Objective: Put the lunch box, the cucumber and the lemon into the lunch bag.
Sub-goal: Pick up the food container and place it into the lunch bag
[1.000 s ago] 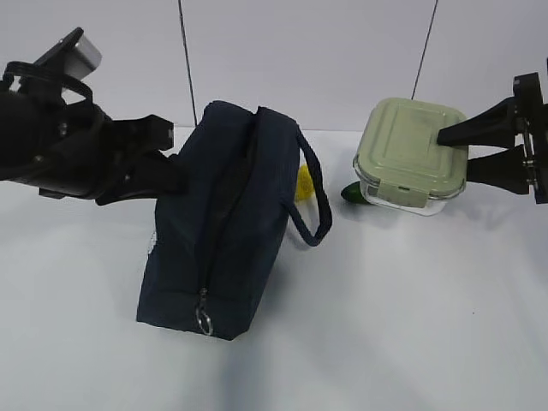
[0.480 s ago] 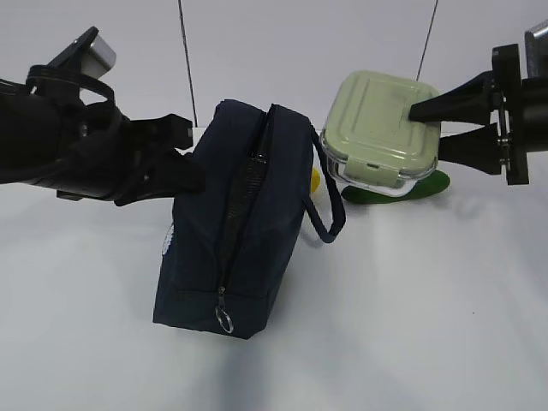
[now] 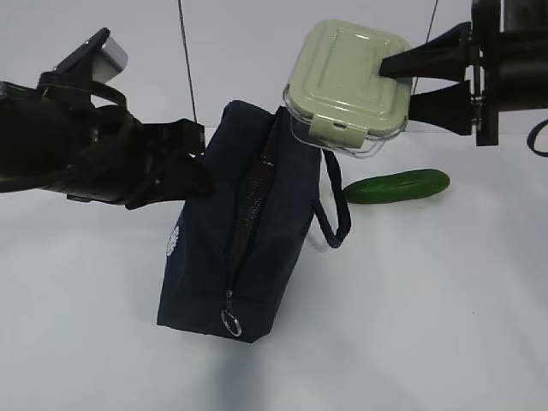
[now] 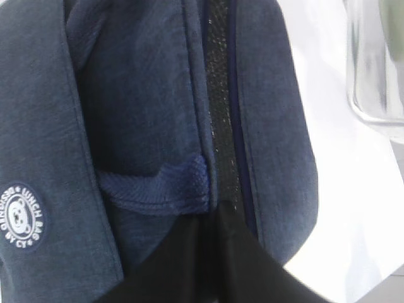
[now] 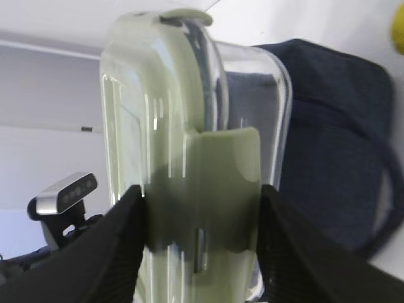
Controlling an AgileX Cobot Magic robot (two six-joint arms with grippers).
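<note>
Exterior view, right gripper point(image 3: 401, 79) clamping glossy clear lunch box point(image 3: 346, 86), left gripper point(image 3: 195, 169) grasping navy fabric lunch bag point(image 3: 240, 231)

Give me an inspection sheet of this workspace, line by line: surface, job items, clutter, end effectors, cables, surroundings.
Surface: white table, bare in front.
Lunch bag: upright, zipper open along the top.
Lunch box: lifted, tilted, above the bag's far end.
Cucumber: lying on the table, right of the bag.
Lemon: yellow edge only, in the right wrist view.
Clutter: nothing seen.
Left end effector: at the bag's top; grip unclear.
Right end effector: shut on the lunch box.
Cables: two thin dark lines behind.
Surroundings: plain white wall.
</note>
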